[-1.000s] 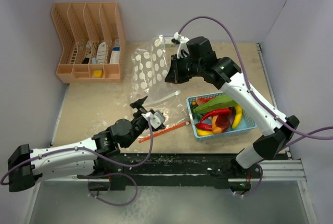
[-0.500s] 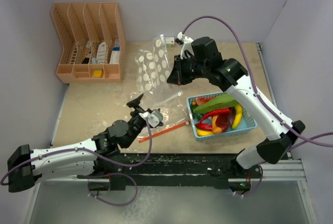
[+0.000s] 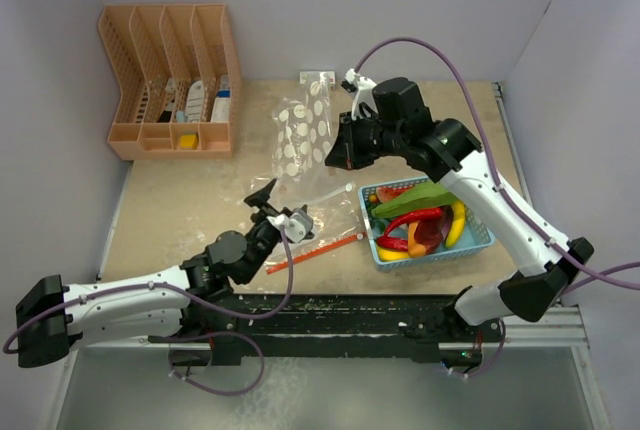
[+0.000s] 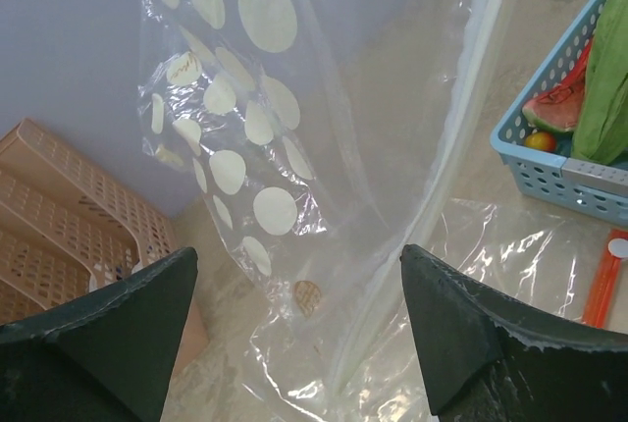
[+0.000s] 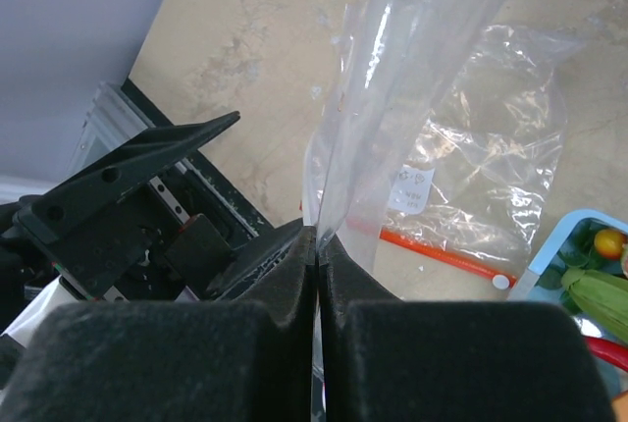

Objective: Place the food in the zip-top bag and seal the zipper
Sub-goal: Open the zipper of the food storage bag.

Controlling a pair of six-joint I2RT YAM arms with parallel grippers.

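We see the right tool (image 5: 316, 245) pinched tight on the clear dotted zip-top bag (image 3: 298, 135), holding it up above the desk (image 3: 180, 200). The bag's lower end drapes down, and the red-orange zipper (image 3: 312, 250) lies on the surface. The left tool (image 4: 294, 265) stands wide beside the hanging film, gripping nothing. The food (image 3: 415, 220) sits in the light blue basket (image 3: 478, 242) at the right.

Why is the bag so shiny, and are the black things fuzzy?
Left wrist view: light glints white off creases in the bag; the left hand looks slightly soft. Right wrist view: bright streaks run down the bag; the right hand, close to the lens, is fuzzy. Top view: even light, faint shadows.
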